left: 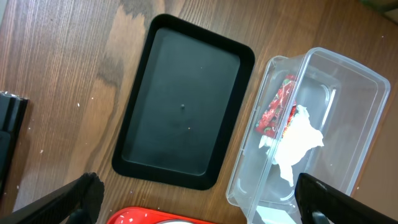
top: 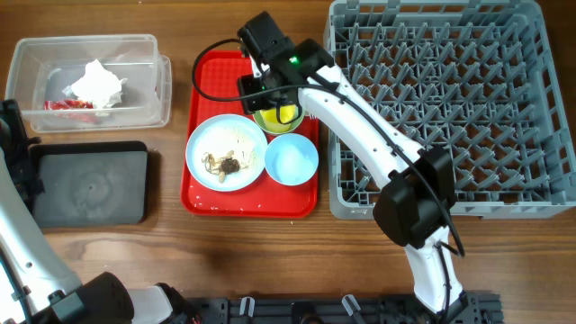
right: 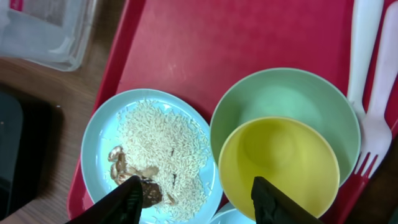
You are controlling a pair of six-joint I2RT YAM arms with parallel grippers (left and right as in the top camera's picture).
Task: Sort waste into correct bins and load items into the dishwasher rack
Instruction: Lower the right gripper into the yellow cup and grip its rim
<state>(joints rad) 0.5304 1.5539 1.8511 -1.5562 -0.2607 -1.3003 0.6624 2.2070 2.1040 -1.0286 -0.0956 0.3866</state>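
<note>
Half-hiding green bowl (right: pixel 292 99) overhead, right hand (right: pixel 196 185) hangs open above yellow cup (right: pixel 280 163) (left hand (left: pixel 198 185) open too)

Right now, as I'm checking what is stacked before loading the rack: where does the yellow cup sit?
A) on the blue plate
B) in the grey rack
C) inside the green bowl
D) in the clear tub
C: the right wrist view shows the yellow cup nested inside the green bowl, which stands on the red tray.

Overhead: looked straight down, far.
Left wrist: faced down; shared black tray (left: pixel 180 106) with overhead.
Right wrist: close, plate (right: pixel 99 143) beyond right hand (right: pixel 202 202).
</note>
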